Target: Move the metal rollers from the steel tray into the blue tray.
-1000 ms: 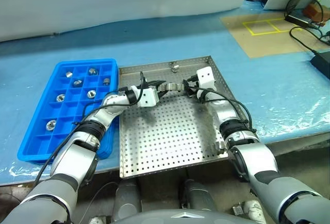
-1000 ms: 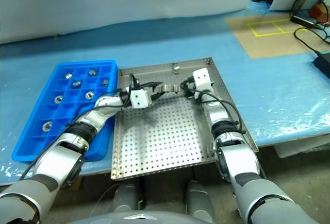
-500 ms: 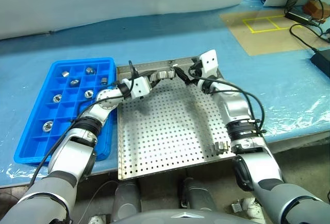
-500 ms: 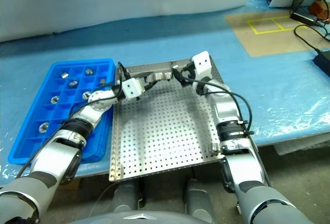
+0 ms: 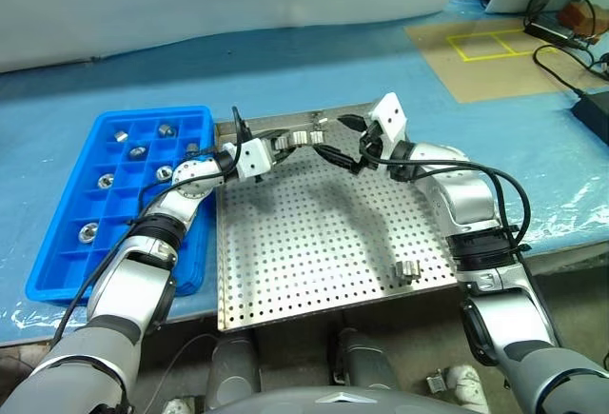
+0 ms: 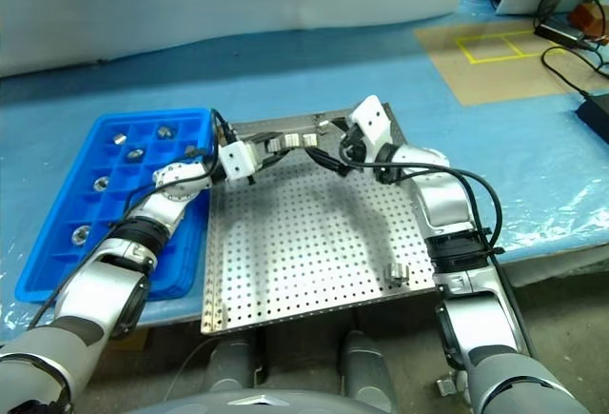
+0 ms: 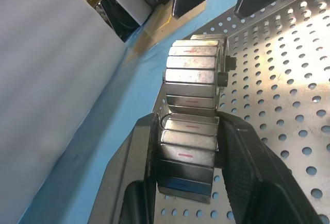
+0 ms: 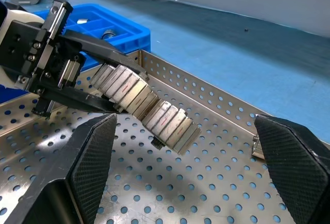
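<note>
My left gripper [image 5: 285,144] is shut on a metal roller [image 5: 304,137], a faceted silver piece that sticks out level past its fingertips [image 7: 142,147], above the floor of the steel tray [image 5: 285,281]. In the left wrist view the roller [image 7: 193,80] sits between both pads. My right gripper [image 5: 335,141] stands open just right of the roller's free end [image 8: 170,123], not touching it. Another roller [image 5: 409,269] lies near the steel tray's front right corner. The blue tray [image 5: 57,252] on the left holds several rollers [image 5: 105,182].
A small silver piece [image 8: 256,147] sits against the steel tray's far rim. Blue sheeting [image 5: 533,176] covers the table. Black cables [image 5: 561,62] and a brown mat with yellow tape [image 5: 495,62] lie at the far right.
My right gripper has lifted and pulled back from the roller's end, its wrist turning and its forearm swinging out to the right. The left gripper has kept its grip, almost still.
</note>
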{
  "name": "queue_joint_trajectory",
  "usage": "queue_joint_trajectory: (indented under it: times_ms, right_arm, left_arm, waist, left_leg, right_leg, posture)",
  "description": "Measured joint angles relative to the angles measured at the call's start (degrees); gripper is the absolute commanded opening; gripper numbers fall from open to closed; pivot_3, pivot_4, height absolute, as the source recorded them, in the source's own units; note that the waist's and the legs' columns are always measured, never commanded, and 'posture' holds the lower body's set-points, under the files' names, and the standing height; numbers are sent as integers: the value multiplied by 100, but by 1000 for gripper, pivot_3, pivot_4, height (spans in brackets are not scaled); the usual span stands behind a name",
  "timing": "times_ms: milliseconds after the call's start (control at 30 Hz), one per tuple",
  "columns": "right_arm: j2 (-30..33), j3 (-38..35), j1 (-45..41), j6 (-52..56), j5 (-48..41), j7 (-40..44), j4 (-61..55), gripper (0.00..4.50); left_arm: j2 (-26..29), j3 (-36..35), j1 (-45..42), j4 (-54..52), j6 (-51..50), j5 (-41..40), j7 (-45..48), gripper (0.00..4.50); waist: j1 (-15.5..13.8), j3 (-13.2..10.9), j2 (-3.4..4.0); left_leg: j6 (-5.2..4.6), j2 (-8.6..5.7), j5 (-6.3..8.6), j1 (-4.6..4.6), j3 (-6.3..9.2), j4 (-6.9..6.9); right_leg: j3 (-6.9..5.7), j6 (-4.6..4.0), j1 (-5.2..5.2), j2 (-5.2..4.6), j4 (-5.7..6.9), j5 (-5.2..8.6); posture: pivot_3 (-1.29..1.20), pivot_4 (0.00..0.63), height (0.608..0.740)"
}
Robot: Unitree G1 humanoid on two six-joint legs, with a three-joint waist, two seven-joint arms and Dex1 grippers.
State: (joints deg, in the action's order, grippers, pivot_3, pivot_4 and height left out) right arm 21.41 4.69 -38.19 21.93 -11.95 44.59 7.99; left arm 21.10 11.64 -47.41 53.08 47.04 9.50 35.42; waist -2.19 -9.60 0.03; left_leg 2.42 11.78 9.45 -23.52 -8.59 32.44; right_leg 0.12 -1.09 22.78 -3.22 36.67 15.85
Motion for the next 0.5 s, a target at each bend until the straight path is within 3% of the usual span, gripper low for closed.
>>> queue_joint_trajectory:
  times_ms: [500]
  right_arm:
    - [-46,426,252,-67,122,153,-221,4467]
  left_arm:
    - [-133,11,46,-246,9,-189,598,1383]
  waist:
    - [-2,0,0]
  left_leg:
    - [-1,1,0,0,2,8]
  right_leg:
    - [-1,0,-3,0,6,0]
  posture:
    - [-209,150,740]
